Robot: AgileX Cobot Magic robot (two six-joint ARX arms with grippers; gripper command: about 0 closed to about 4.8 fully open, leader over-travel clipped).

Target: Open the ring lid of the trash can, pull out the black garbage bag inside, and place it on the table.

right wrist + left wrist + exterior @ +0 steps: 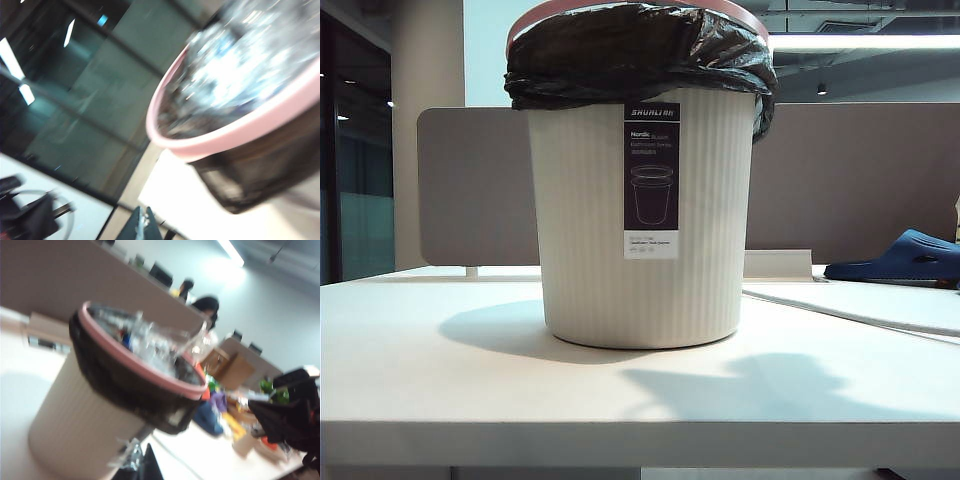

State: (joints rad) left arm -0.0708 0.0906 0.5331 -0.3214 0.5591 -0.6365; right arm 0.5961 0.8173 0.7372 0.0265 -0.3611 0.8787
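Observation:
The cream ribbed trash can (pixel 580 230) stands mid-table (pixel 440 380), its dark label facing the exterior camera. The pink ring lid (pixel 745 14) sits on its mouth and clamps the black garbage bag (pixel 630 55), whose edge folds down over the rim. No gripper shows in the exterior view. In the left wrist view the left gripper (pixel 147 465) is shut, beside the can (pixel 75 410), at about the height of the ring lid (pixel 135 357). The right gripper (pixel 145 225) is shut and empty, off to the side at about the height of the ring lid (pixel 240 132).
A grey-brown partition (pixel 470 190) runs behind the table. A blue slipper (pixel 905 255) lies at the back right and a white box (pixel 775 262) behind the can. Coloured clutter (pixel 225 415) lies beyond the can.

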